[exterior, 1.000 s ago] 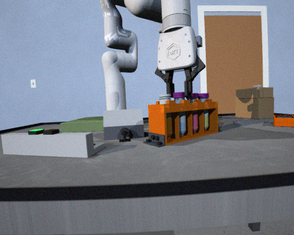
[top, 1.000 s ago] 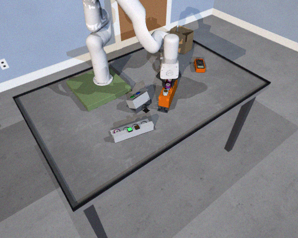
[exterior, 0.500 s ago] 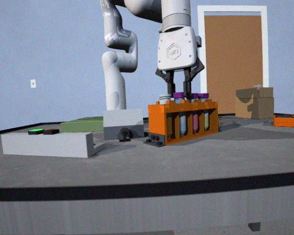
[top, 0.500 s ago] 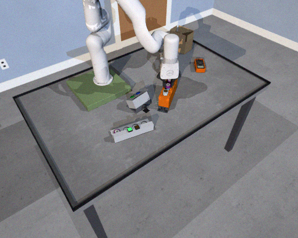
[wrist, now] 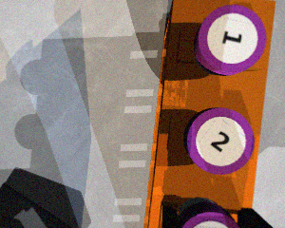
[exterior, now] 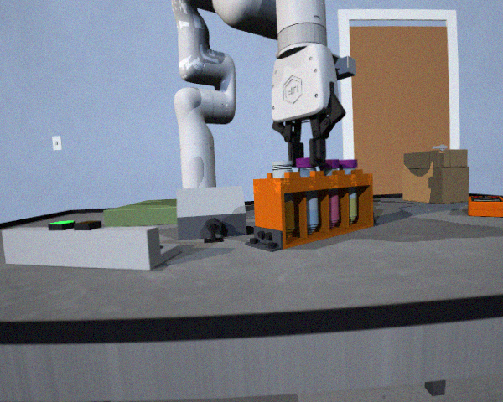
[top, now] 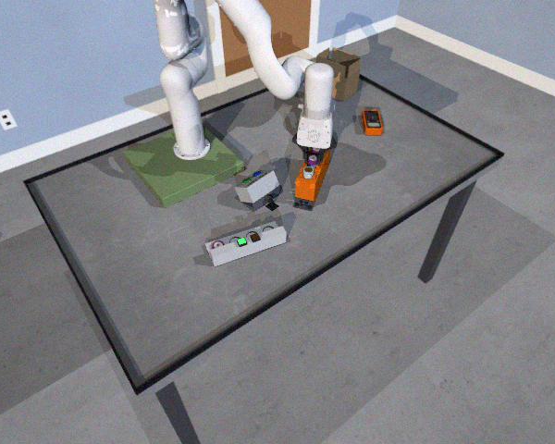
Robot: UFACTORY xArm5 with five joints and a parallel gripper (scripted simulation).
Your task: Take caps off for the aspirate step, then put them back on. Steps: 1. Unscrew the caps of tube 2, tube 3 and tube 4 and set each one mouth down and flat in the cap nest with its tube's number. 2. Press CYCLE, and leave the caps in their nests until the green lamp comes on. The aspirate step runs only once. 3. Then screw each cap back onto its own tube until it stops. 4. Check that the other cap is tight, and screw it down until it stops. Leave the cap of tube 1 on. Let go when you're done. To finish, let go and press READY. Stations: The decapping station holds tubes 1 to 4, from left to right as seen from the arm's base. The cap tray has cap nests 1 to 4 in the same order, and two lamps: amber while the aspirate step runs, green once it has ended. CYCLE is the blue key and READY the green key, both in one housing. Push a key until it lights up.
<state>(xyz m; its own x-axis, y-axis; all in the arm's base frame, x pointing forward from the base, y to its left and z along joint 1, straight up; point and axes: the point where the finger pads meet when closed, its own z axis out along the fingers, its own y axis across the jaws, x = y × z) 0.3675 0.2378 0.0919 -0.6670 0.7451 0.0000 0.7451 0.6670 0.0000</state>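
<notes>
Cap 3 pinched in gripper, jaws part closed and stopped on its purple rim. Seated on its tube at the rack top, directly under the hand, low centre in the wrist view.

Left to right, top view:
- Tray, lower centre. Cap 4 lying in the leftmost nest, green lamp lit beside it, other nests apparently without caps.
- Key housing, just above the tray, well apart from the hand.
- Rack, right of the housing. Tube 4 open-mouthed at the near end, touching nothing, just beside the gripped cap.
- Past the hand, cap 2 and cap 1 both sitting on their tubes.

Judged step: third one, recapping, with the aspirate run over by the lamp. Cap 2 probably done, cap 3 in hand.

Next move, as judged: turn cap 3 down to its stop, keeping the wrist upright over the tube, then release and lift straight. After that, fetch cap 4 from the tray and carry it to the open tube. Tightness of cap 3 not readable from these views.
</notes>
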